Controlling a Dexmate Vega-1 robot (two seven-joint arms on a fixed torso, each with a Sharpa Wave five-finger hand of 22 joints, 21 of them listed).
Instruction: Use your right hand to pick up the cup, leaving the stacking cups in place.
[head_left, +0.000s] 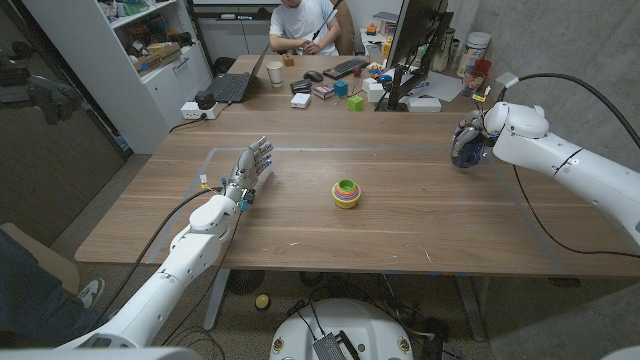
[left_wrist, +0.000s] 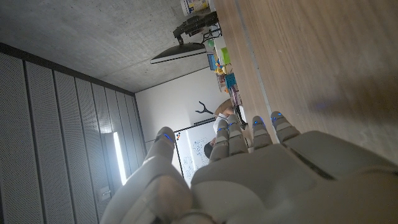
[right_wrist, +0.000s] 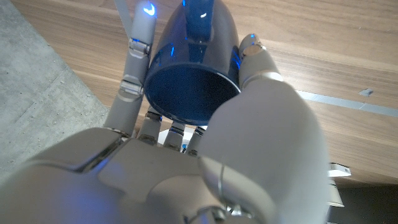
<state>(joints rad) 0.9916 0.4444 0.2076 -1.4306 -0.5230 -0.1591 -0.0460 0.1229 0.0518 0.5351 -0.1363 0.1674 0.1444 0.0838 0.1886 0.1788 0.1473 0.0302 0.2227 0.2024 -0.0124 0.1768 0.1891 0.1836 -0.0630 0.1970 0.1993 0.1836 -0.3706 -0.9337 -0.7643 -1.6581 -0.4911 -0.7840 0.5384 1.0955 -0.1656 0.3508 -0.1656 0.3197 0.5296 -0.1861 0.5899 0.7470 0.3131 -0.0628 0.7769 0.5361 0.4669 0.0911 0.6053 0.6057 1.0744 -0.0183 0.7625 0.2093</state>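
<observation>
Right hand (head_left: 470, 140) grips the blue cup (head_left: 464, 147) in the head view, lifted off the wooden table (head_left: 420, 215) near its far right side. We see the stacking cups (head_left: 346, 192) standing mid-table, well apart from it. Left hand (head_left: 248, 172) is over the table's left part, fingers apart, holding nothing.

Left wrist view: we see the left hand (left_wrist: 261, 174) with straight fingers (left_wrist: 231, 142) and nothing in it, table beside it.

Right wrist view: right hand (right_wrist: 186, 124) wraps the cup (right_wrist: 193, 74), fingers (right_wrist: 135, 56) on both sides, dark opening facing the camera, table behind.
</observation>
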